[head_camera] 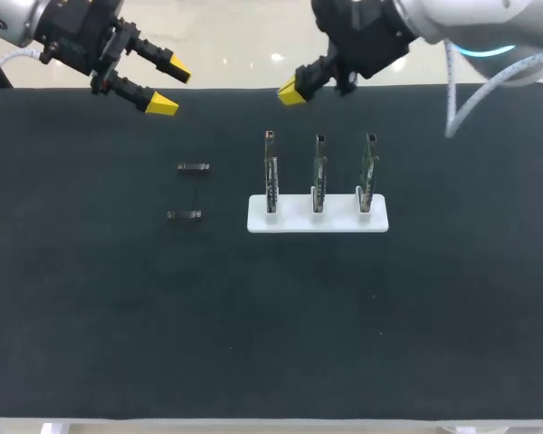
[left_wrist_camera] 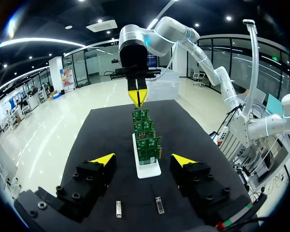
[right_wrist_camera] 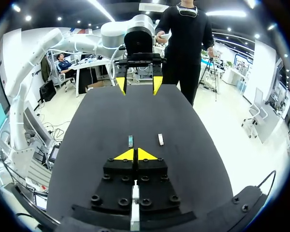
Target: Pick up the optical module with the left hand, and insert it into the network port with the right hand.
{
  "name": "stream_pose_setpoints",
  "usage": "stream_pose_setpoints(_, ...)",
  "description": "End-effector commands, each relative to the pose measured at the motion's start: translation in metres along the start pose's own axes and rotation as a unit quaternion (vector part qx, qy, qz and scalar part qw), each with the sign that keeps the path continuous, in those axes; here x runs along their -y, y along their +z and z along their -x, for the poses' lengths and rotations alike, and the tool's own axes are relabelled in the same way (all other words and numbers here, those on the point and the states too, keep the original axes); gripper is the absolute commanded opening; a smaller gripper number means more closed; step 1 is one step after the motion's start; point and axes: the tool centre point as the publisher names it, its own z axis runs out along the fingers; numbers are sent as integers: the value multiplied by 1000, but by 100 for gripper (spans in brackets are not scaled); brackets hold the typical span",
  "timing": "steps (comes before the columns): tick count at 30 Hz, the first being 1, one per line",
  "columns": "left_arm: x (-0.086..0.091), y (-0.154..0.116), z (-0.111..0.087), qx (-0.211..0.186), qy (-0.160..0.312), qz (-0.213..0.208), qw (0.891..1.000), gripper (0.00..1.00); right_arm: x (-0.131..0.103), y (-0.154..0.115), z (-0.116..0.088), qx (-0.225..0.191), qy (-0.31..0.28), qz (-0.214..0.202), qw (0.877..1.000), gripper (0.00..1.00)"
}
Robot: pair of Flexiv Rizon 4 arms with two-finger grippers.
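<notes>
Two small dark optical modules [head_camera: 193, 167] [head_camera: 185, 215] lie flat on the black table, left of a white stand [head_camera: 317, 217]. The stand holds three upright green circuit boards [head_camera: 270, 172] with ports at their top ends. My left gripper [head_camera: 169, 86] hangs open above the table's far left, empty. From the left wrist, both modules [left_wrist_camera: 118, 209] [left_wrist_camera: 159, 204] lie under the gripper [left_wrist_camera: 143, 159], and the boards [left_wrist_camera: 146, 140] stand ahead of it. My right gripper [head_camera: 291, 92] is shut and empty above the far edge, behind the stand. In its wrist view the modules [right_wrist_camera: 131, 141] [right_wrist_camera: 160, 139] lie ahead of its tips [right_wrist_camera: 135, 154].
The black mat [head_camera: 271, 344] covers the whole table, with wide bare room in front of the stand and on both sides. White cables hang from both arms at the far corners.
</notes>
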Motion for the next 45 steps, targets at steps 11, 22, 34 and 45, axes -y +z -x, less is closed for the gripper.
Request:
stream_pose_setpoints(11,-1,0,0,-2,-1,-2,1000,100,-19,-67,-35,-20,-5,10,1000,0)
stream_pose_setpoints(22,-1,0,0,-2,-1,-2,1000,100,-26,-118,-71,-10,-22,6,1000,0)
stream_pose_setpoints(34,-1,0,0,-2,-1,-2,1000,100,-2,-159,-97,-3,-54,27,998,0)
stream_pose_setpoints(45,-1,0,0,-2,-1,-2,1000,100,8,-167,-104,2,-60,34,998,100)
